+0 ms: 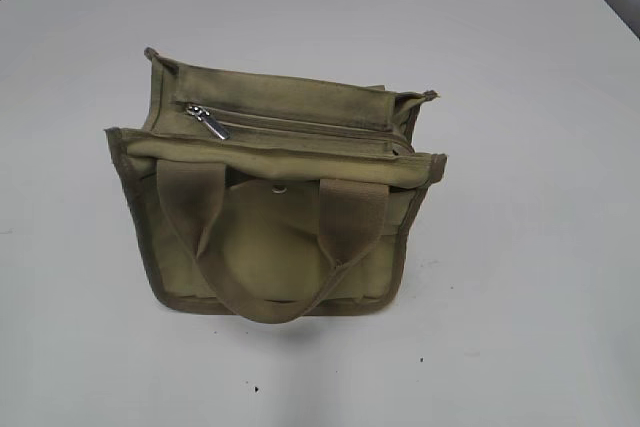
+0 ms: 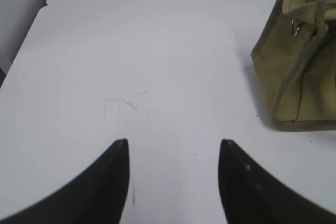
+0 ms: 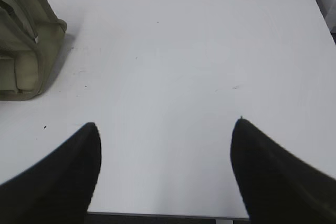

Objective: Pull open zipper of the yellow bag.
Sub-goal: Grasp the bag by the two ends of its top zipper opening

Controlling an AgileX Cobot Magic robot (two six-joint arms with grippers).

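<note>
The yellow bag (image 1: 275,187) lies mid-surface (image 1: 520,327), soft, light canvas likely to slide. Its zipper (image 1: 300,127) looks closed, the pull tab (image 1: 209,122) at its left end. Pinch that tab; brace the bag. Left hand (image 2: 173,148) and right hand (image 3: 165,129) stand apart, empty.

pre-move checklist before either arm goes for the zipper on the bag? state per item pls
1. Yellow bag standing on the table, zipper side up: ok.
2. Zipper looks shut along its length: ok.
3. Pull tab exposed at the bag's left end in the exterior view, nothing covering it: ok.
4. Left gripper open, empty, over bare table with the bag off to its right: ok.
5. Right gripper open, empty, bag off to its left: ok.
6. A gripper bracing the bag against the pull: not ok, neither touches it.
</note>
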